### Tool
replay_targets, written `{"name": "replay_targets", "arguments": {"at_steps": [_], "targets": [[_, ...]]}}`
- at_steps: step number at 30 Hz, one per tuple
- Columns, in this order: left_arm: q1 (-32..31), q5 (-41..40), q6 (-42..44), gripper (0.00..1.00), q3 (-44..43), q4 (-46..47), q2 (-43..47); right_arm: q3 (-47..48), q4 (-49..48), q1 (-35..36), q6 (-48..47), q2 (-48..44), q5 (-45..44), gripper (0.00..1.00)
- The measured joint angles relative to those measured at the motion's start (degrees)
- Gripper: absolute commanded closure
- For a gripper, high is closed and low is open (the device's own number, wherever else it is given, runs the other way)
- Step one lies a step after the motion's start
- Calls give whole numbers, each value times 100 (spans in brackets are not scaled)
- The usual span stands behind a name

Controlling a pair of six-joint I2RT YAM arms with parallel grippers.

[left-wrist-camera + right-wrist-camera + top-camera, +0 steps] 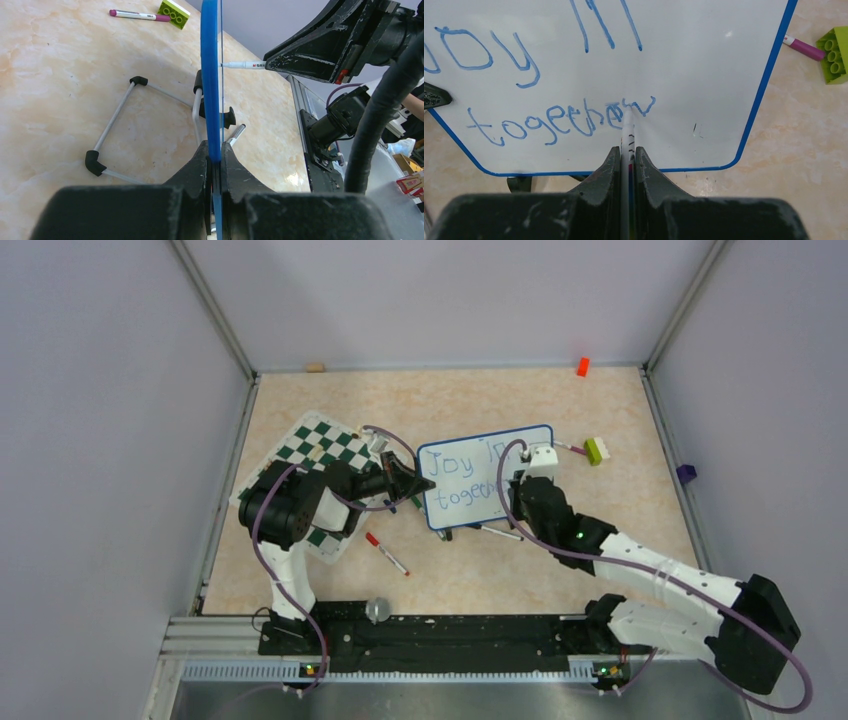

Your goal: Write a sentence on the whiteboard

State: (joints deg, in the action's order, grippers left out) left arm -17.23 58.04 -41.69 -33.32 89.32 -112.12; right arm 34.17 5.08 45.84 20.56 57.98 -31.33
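- left gripper [215, 150]: jaws clamped on whiteboard [211, 75] blue edge
- right gripper [624, 155]: jaws gripping marker [627, 125], tip touching sentence [574, 120], second line end
- whiteboard propped mid-desk [600, 530], beside chess mat [315, 445]

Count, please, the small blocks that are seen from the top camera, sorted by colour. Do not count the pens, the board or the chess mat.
green block: 1
orange-red block: 1
purple block: 1
tan block: 1
Total: 4
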Motion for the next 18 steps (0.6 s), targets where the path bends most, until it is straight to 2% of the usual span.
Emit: {"name": "replay_targets", "arguments": {"at_steps": [18], "targets": [[0,-2,-15,100,0,-7,0,0,-55,0,2,59,-96,100]]}}
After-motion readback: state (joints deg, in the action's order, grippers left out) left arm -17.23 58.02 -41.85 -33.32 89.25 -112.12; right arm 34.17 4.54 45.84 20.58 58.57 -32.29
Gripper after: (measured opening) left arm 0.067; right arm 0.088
